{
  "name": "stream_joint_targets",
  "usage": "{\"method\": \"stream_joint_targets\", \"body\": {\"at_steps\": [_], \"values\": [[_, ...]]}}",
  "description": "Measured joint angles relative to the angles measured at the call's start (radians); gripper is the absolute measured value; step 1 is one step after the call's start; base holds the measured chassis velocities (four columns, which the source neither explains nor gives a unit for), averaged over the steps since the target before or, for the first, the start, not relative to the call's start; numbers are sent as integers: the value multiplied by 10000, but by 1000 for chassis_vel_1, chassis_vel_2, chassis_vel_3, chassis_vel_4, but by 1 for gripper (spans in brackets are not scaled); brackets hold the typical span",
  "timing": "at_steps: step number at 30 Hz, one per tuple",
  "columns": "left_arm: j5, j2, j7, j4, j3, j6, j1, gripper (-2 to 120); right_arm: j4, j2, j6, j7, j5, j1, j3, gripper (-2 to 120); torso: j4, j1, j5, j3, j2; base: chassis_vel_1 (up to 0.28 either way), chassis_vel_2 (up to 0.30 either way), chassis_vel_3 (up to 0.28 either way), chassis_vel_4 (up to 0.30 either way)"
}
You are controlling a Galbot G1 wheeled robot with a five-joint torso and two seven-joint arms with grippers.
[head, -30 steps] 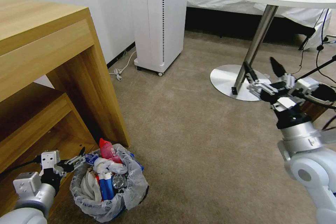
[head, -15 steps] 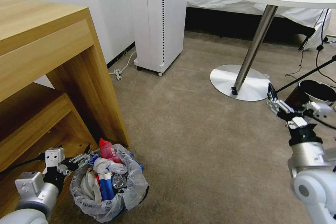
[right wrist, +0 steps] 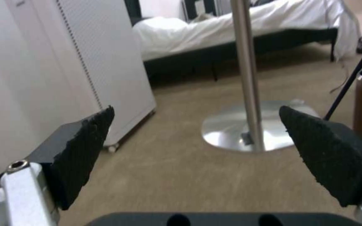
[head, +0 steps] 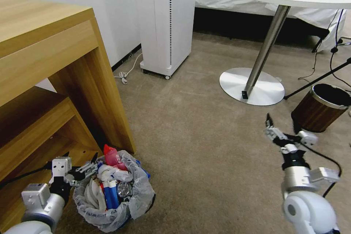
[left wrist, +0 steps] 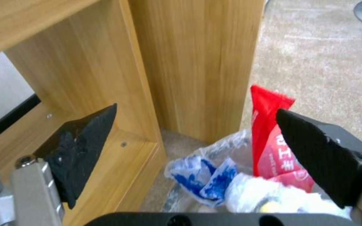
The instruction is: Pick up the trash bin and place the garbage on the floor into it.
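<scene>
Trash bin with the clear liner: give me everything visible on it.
The trash bin is small and round, lined with a crinkled translucent white plastic bag that drapes over its rim, a bit of blue showing at the edge. It stands upright on the carpet, close to the wooden desk's side panel. It is full: a red packet pokes above the rim, with blue-white wrappers and white items inside. The left hand, open, hovers at its rim; contact can't be judged.

open carpet (head: 204, 146) mid-room, desk leg (head: 109, 98) crowding trash bin (head: 137, 199), table base (head: 252, 86) beyond
</scene>
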Motion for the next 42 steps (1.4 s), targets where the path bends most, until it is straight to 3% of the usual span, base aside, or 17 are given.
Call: {"method": "stream_joint_targets", "body": {"at_steps": [9,16,23,42], "values": [[-303,126,53,726,-69,-429,-555,100,-214,200,70,24,-205,174,-427,100,0,0,1,0,0,0,0,0,0],[-439,29,-233,1578,85,-1321,-1267,100,-239,191,164,-53,-97,258,-390,100,-1,1,0,0,0,0,0,0,0],[-821,-50,-63,1825,111,-1930,-1352,100,-147,188,237,-139,49,244,-366,100,-1,1,1,0,0,0,0,0,0],[-883,-32,275,1690,25,-1896,-1134,100,-3,175,204,-308,-61,42,-284,100,-1,1,1,0,-1,0,0,0,0]]}}
